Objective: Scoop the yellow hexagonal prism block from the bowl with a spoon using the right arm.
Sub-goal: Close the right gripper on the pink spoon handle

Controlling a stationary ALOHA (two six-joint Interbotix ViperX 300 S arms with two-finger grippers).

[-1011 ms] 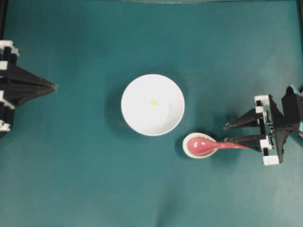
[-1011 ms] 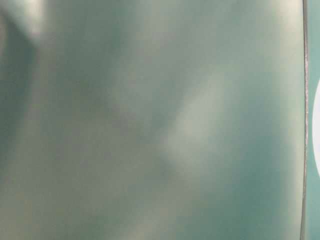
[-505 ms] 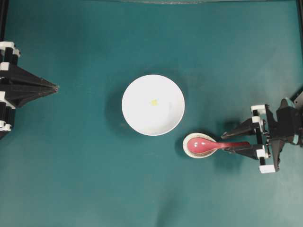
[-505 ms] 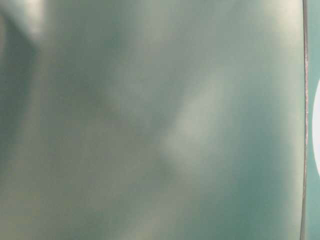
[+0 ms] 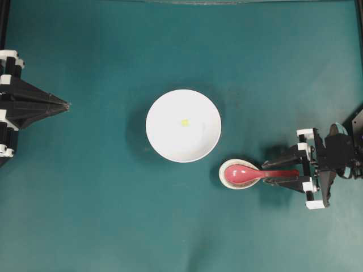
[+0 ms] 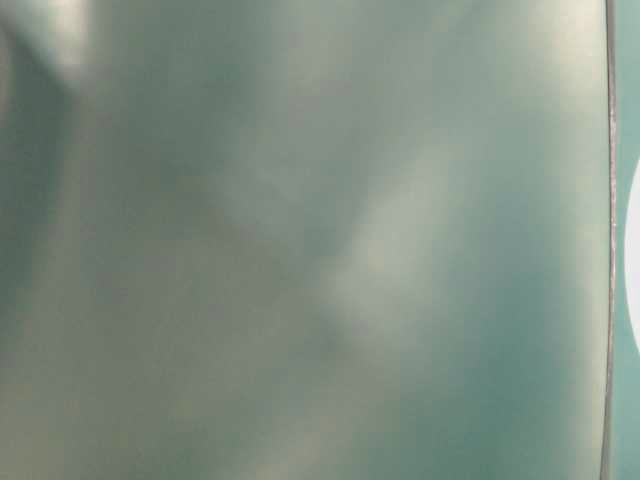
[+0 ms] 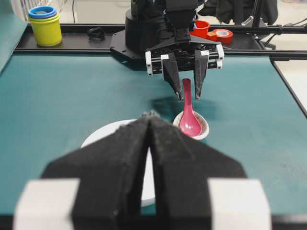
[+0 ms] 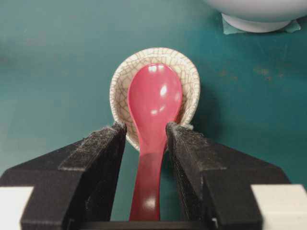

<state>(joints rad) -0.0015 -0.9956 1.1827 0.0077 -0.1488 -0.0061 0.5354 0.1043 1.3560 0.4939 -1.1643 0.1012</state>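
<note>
Right hand (image 5: 271, 171) at right side of teal table (image 5: 102, 215), fingers spread wide, straddling handle of pink-red spoon (image 5: 249, 173); gap visible on both sides of handle in right wrist view, no grip. Spoon (image 8: 152, 120) lying with scoop in small crackled beige dish (image 8: 120, 86), handle pointing toward right arm (image 5: 340, 156). Dish just beside white bowl (image 5: 183, 125), at its lower right in overhead view, not touching. Yellow hexagonal prism block (image 5: 184, 122) resting inside bowl, near centre. Left hand (image 5: 63, 105) at far left edge, well apart from bowl, fingers pressed together, nothing between them. Table-level view blurred, nothing legible.
</note>
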